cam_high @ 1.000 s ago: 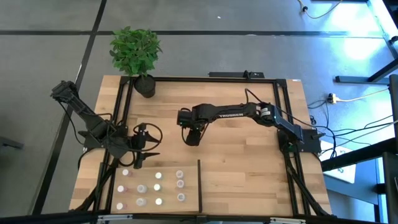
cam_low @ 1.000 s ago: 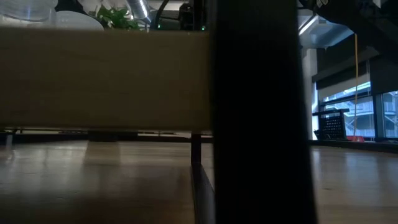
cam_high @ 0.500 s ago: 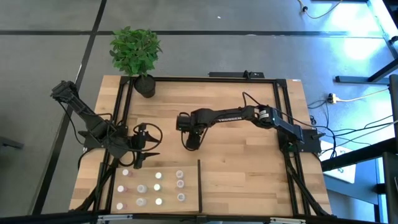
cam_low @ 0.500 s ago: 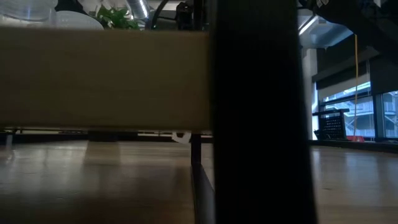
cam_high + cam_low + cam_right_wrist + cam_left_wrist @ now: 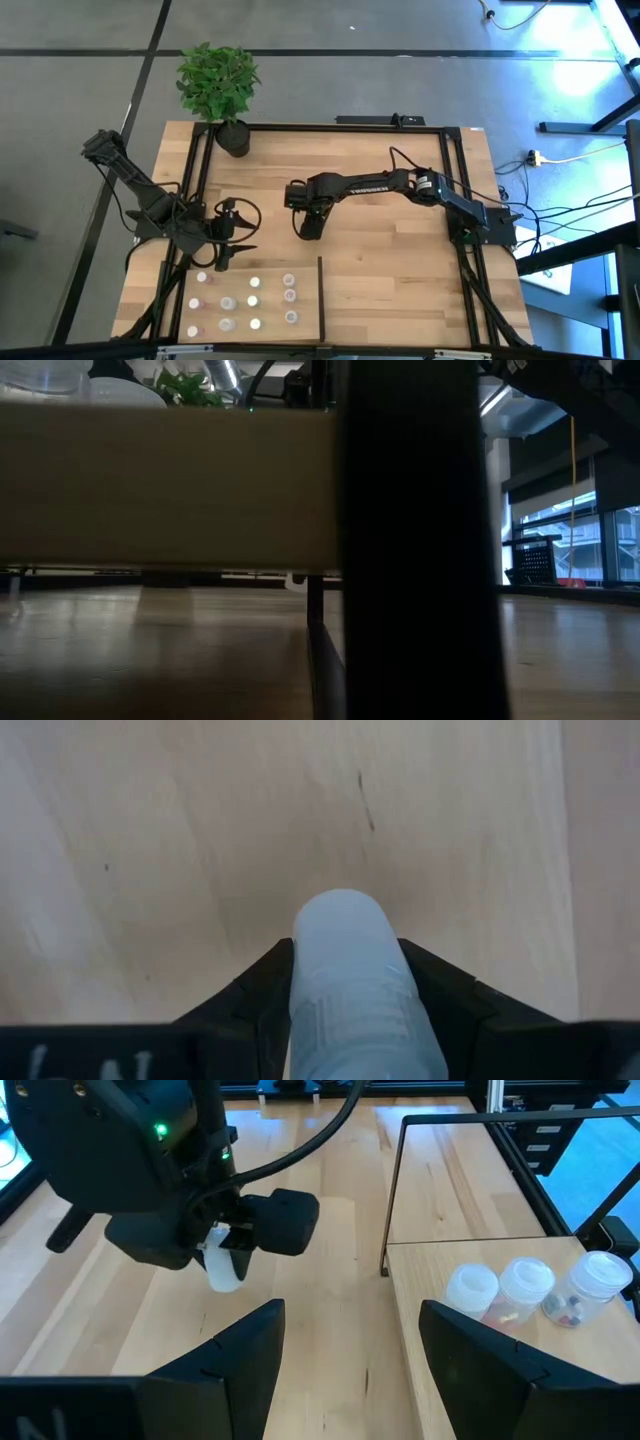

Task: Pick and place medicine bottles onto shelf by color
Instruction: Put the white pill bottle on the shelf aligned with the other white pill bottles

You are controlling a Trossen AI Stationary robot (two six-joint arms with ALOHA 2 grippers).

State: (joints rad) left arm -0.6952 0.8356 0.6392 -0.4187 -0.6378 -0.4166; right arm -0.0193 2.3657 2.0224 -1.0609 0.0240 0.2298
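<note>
My right gripper [image 5: 308, 228] stands over the middle of the tabletop, pointing down, shut on a whitish medicine bottle [image 5: 222, 1268]. The bottle also shows between its fingers in the right wrist view [image 5: 348, 970]. In the low view a small white bit [image 5: 297, 580] peeks out under a board. Several medicine bottles [image 5: 253, 300] stand on the shelf [image 5: 272, 270] at the near left. Three of them [image 5: 525, 1283] show in the left wrist view. My left gripper [image 5: 235, 255] hovers open by the shelf's far left corner, with nothing between its fingers [image 5: 250, 1360]. My right gripper pinches the bottle's sides [image 5: 350, 1010] between its two fingers, coming from above and pointing down. The bottle's lower end [image 5: 226, 1282] sticks out below the fingertips, roughly upright. It is close over the tabletop, and I cannot tell whether it touches.
A black plant pot [image 5: 235, 138] with a green plant stands at the far left corner. Thin black rails [image 5: 390, 1190] and a divider bar [image 5: 320, 298] edge the shelf. A board and a black post [image 5: 410, 540] block most of the low view.
My right gripper has sunk a little and shifted slightly toward the near edge with the bottle. The bottle's lower end has come into sight under the board in the low view. The gripper is still moving slowly.
</note>
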